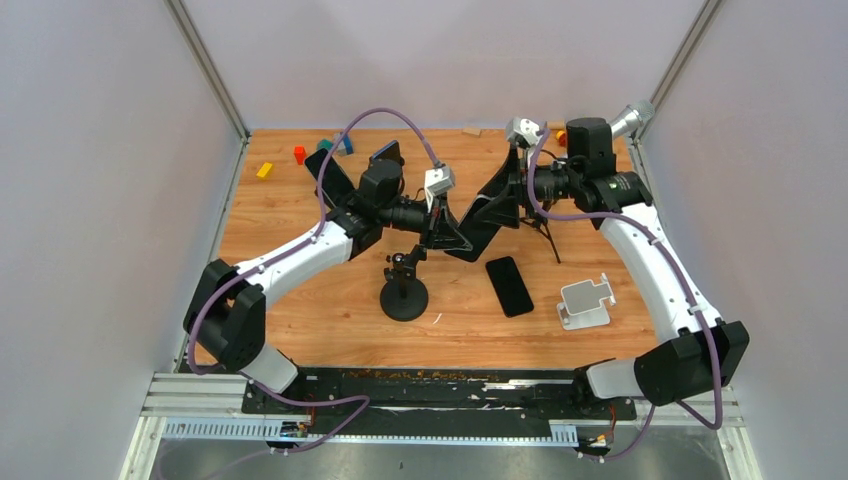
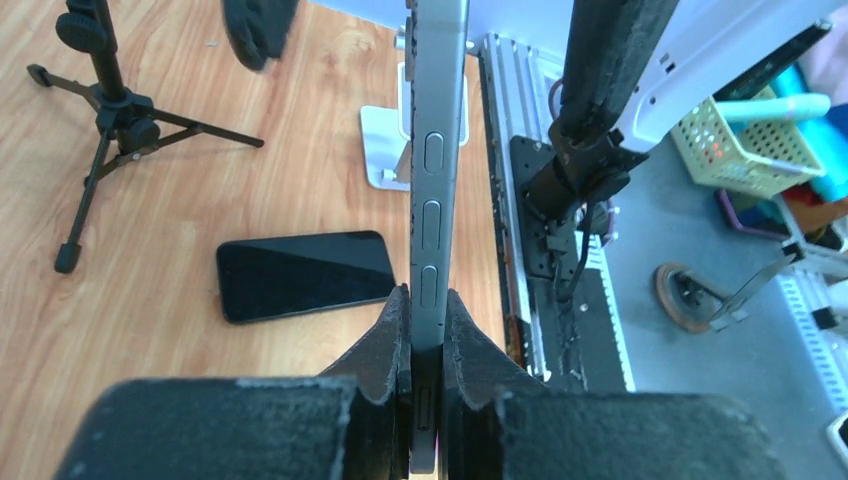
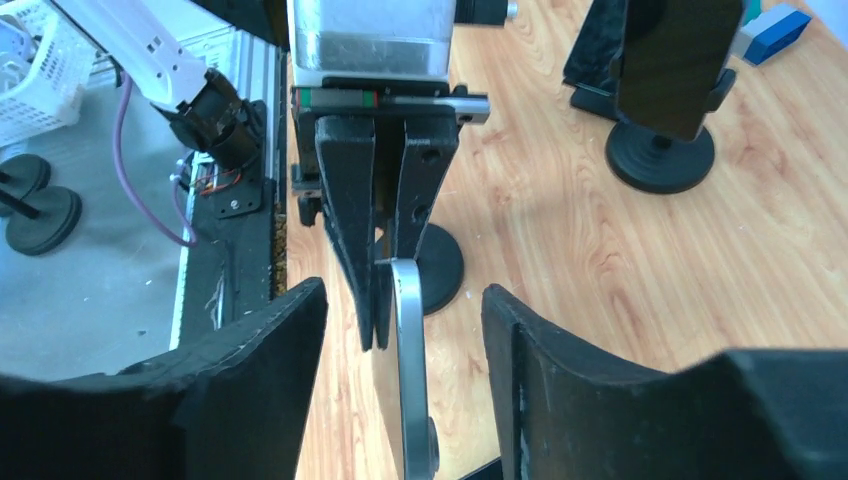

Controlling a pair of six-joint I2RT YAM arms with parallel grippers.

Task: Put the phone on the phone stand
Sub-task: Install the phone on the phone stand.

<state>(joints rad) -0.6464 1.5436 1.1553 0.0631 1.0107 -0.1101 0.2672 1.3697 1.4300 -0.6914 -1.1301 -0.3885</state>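
A grey-edged phone (image 2: 437,150) hangs edge-on above the middle of the table, and my left gripper (image 2: 428,300) is shut on its lower end. In the top view the phone (image 1: 487,215) spans the gap between both arms. My right gripper (image 3: 402,290) is open, its fingers (image 3: 270,360) standing either side of the phone's (image 3: 410,370) other end without touching it. The white phone stand (image 1: 585,302) sits empty on the table at the front right, below and to the right of the grippers, and also shows in the left wrist view (image 2: 383,150).
A second black phone (image 1: 509,285) lies flat beside the white stand. A black round-based holder (image 1: 405,290) stands under the left gripper. Small tripod (image 2: 110,110) on the wood. Another dark phone sits on a mount (image 3: 670,70) at the back. Coloured blocks (image 1: 299,154) line the far edge.
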